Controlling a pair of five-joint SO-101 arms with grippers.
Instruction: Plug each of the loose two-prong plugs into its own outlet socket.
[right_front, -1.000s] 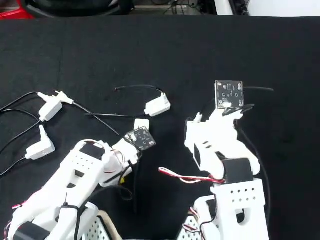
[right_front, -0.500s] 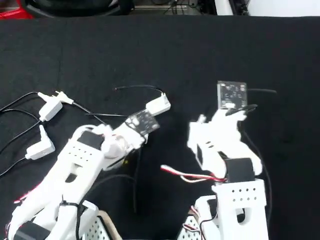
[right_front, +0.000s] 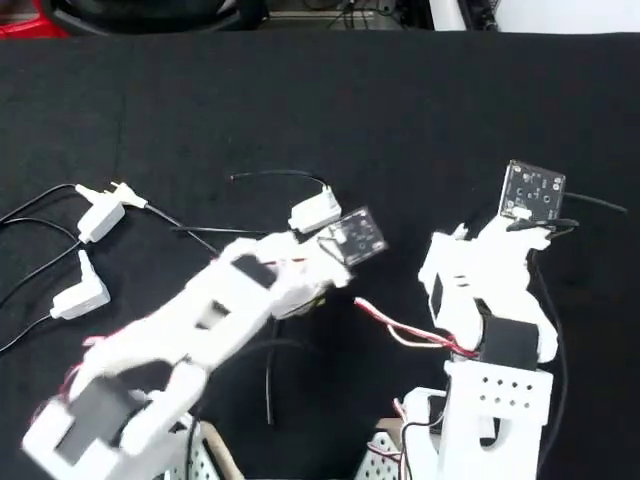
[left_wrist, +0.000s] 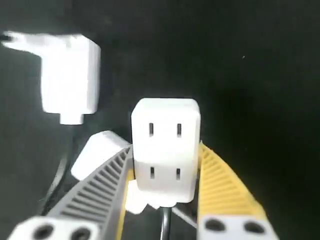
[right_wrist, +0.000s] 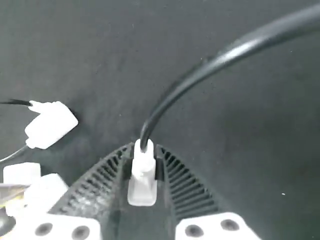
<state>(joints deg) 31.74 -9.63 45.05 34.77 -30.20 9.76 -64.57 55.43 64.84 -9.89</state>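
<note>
The left jaws are clamped on a white two-socket outlet block (left_wrist: 165, 145), near the middle of the black surface (right_front: 400, 100). Another white outlet block with a plug (right_front: 315, 212) already in it lies just beside them at about 10 o'clock. The right jaws, toward 3 o'clock, grip a small white plug on a black cable (right_wrist: 142, 180).

The left gripper (left_wrist: 165, 152) is clamped on a socket (left_wrist: 165, 125) between its fingers, left arm (right_front: 215, 310) outstretched — the right gripper (right_wrist: 144, 149) is closed on a plug (right_wrist: 142, 186).
</note>
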